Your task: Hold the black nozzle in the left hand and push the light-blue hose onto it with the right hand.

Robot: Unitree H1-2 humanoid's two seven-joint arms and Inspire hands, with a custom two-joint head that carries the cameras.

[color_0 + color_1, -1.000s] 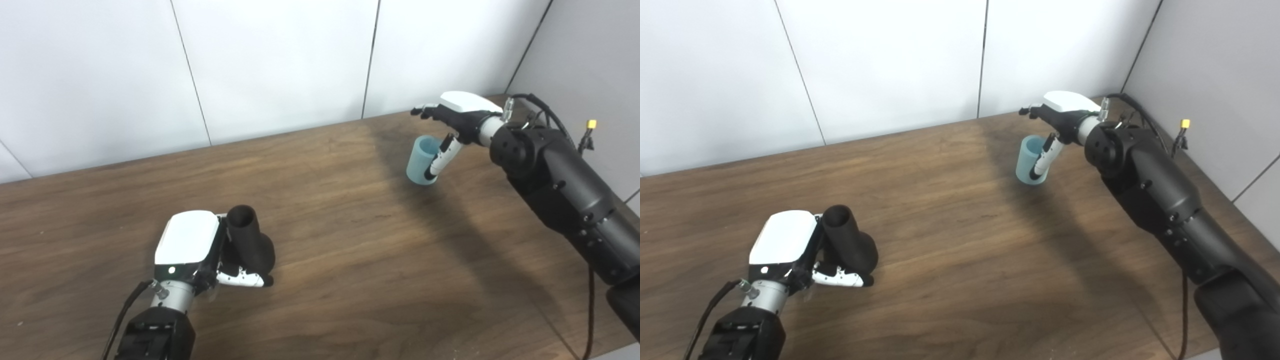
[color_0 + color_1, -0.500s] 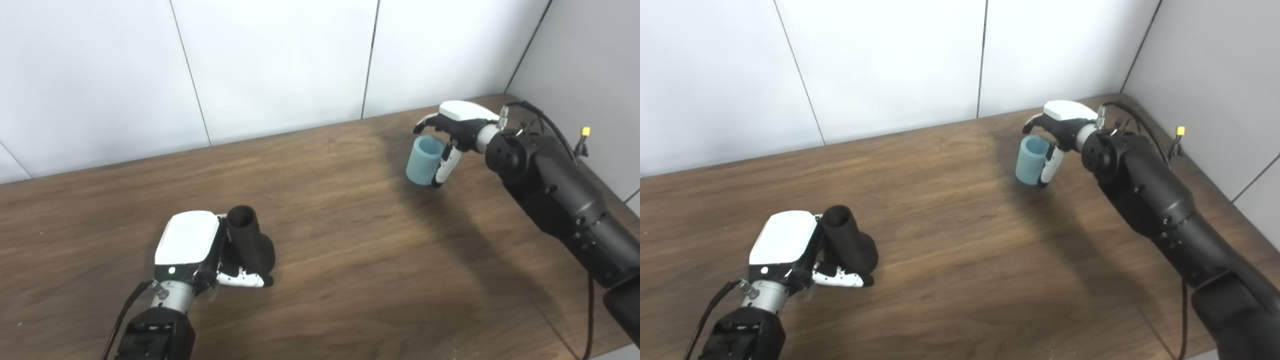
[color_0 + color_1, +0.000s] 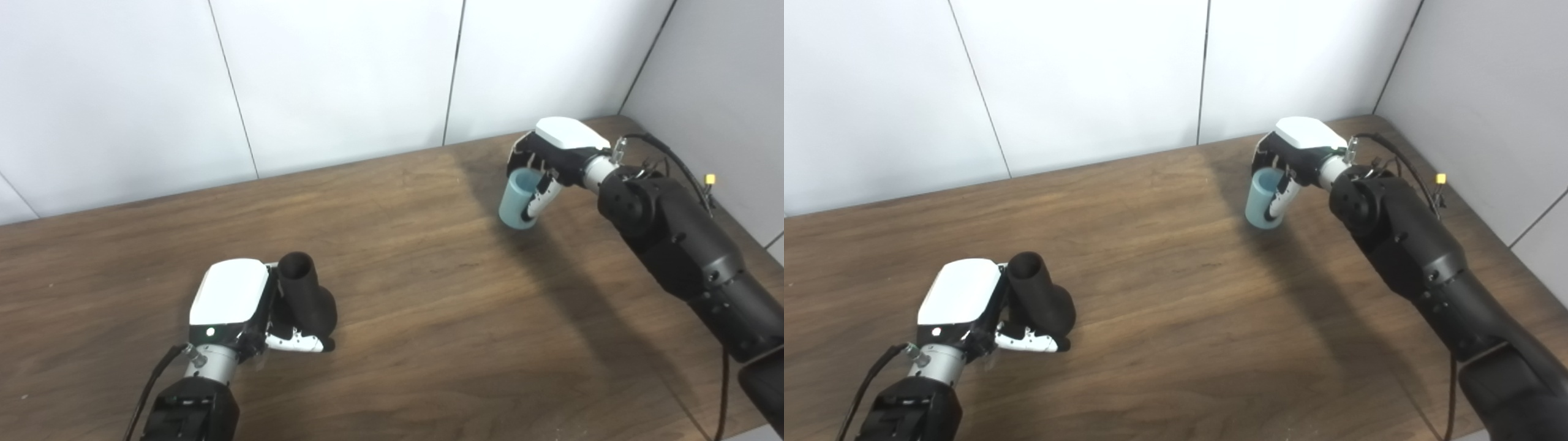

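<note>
The black nozzle (image 3: 304,298) stands on the wooden table (image 3: 416,306) at the front left, its open narrow end pointing up. My left hand (image 3: 236,300) is beside it with fingers wrapped around its wide base. The light-blue hose piece (image 3: 517,199), a short open cylinder, is at the back right, standing upright on the table. My right hand (image 3: 548,159) is closed around it from above, thumb along its right side. The same shows in the right eye view: nozzle (image 3: 1038,297), hose (image 3: 1265,199).
White wall panels (image 3: 337,79) run along the table's back edge, and a grey wall (image 3: 723,92) closes the right side. A cable with a yellow connector (image 3: 709,180) hangs by the right arm.
My right hand has closed its fingers over the hose. My left hand and the nozzle have not moved.
</note>
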